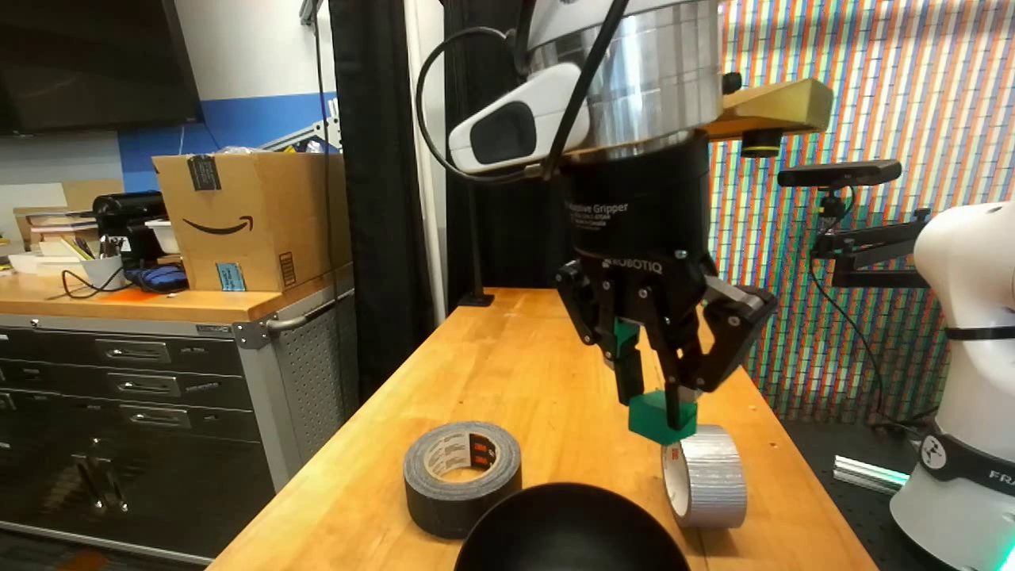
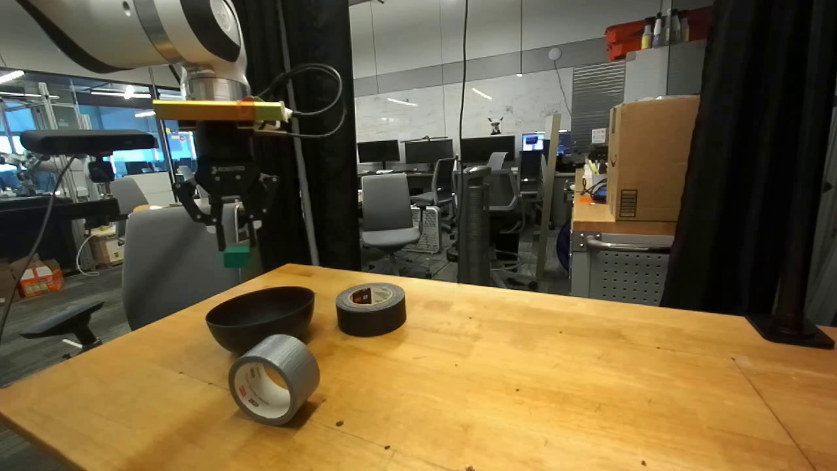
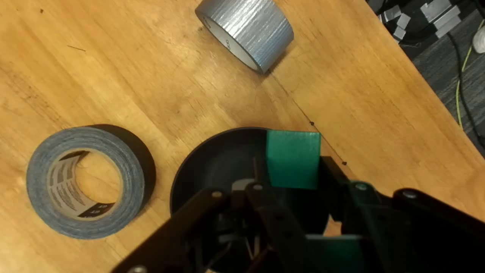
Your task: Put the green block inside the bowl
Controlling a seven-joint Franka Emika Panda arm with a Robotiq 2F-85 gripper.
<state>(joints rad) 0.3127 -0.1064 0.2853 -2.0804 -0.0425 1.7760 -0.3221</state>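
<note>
Wrist view: gripper (image 3: 292,172) pinching green block (image 3: 293,157) between its tips, bowl (image 3: 212,167) lower.

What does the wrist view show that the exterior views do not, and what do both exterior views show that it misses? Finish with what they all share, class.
Only the wrist view: a thin yellow-green cord beyond the edge of the wooden table.

Only the exterior views: the cardboard box, the black curtains and the bar-shaped black device.

Shared by all: the end effector gripping the green block, the black bowl, the dark grey tape roll, the silver tape roll and the wooden table.
</note>
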